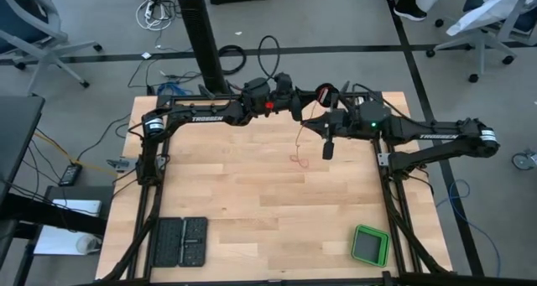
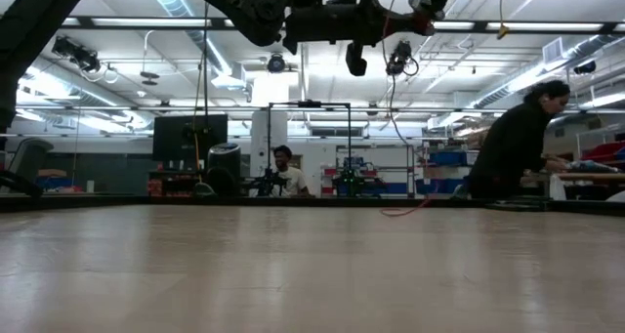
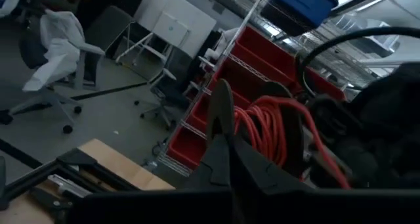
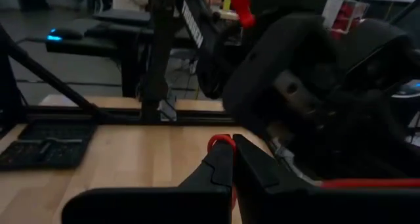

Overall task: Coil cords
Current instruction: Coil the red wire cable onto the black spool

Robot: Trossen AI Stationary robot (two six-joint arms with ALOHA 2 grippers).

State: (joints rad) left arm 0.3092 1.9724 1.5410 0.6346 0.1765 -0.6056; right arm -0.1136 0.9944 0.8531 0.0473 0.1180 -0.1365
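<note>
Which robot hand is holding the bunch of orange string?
The left end effector. A coiled bundle of the red-orange cord sits right at it, while the right end effector only pinches a single thin loop.

Wooden table (image 1: 252,202) | both arms met over far edge, centre | left gripper (image 1: 309,110) and right gripper (image 1: 312,122) closed, close together | thin red cord (image 1: 299,148) dangled below them | black tray (image 1: 179,242) near-left | green box (image 1: 369,246) near-right

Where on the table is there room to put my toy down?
The bare wooden table is free between the black ridged tray and the green square box. It is crowded at the far edge, where both arms meet and the thin red-orange cord dangles.
</note>
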